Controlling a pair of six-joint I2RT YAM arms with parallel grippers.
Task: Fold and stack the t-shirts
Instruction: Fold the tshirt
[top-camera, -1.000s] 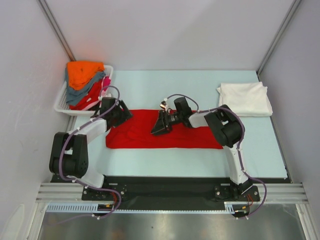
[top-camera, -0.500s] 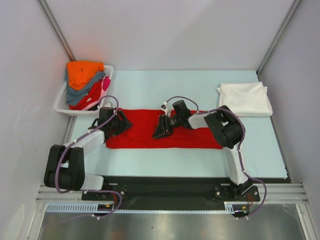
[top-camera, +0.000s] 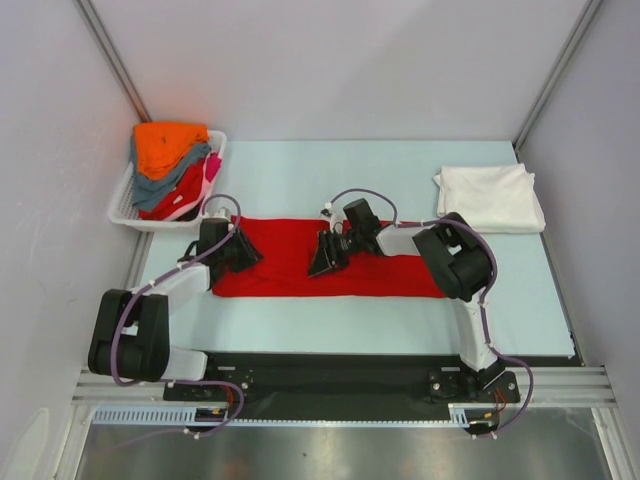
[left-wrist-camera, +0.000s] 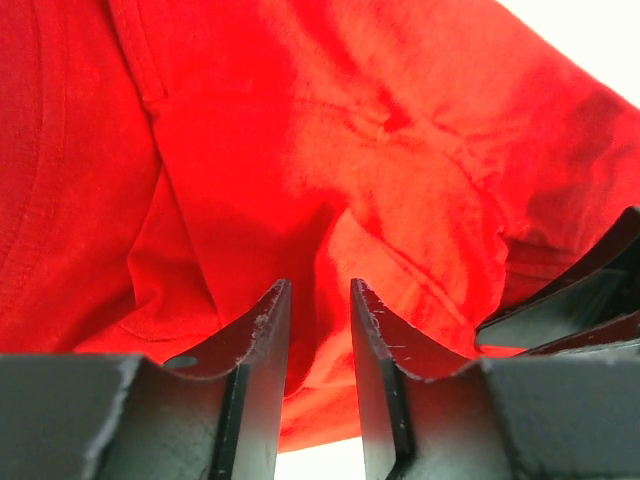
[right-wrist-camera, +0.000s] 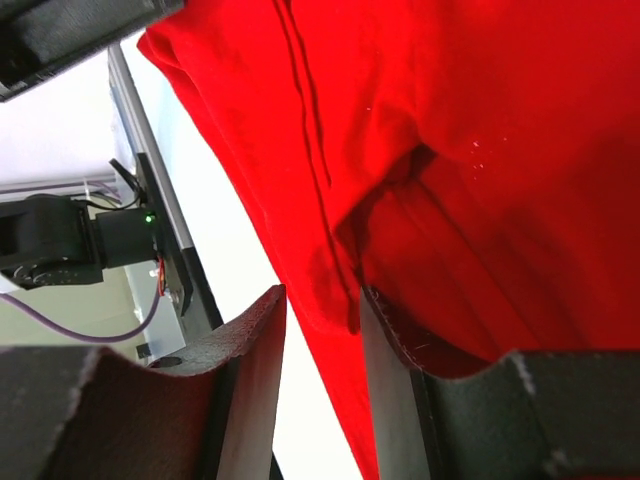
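A plain red t-shirt (top-camera: 385, 270) lies in a long folded band across the middle of the table. My left gripper (top-camera: 247, 254) is down on its left end; in the left wrist view the narrow jaws (left-wrist-camera: 320, 292) have red cloth (left-wrist-camera: 350, 130) bunched across the gap. My right gripper (top-camera: 318, 262) sits low over the band's middle. Its jaws (right-wrist-camera: 322, 296) stand apart around the shirt's near edge (right-wrist-camera: 480, 150), with bare table showing between them. A folded cream-white t-shirt (top-camera: 490, 197) lies at the back right.
A white mesh basket (top-camera: 122, 206) at the back left holds orange (top-camera: 168, 143), grey-teal (top-camera: 158, 181) and red pink-trimmed (top-camera: 186, 192) shirts. Grey walls close in the sides and back. The black base rail (top-camera: 330, 372) runs along the near edge.
My left gripper slid onto the shirt's left end and its jaws narrowed on the cloth. The right gripper's jaws narrowed a little and it edged slightly right.
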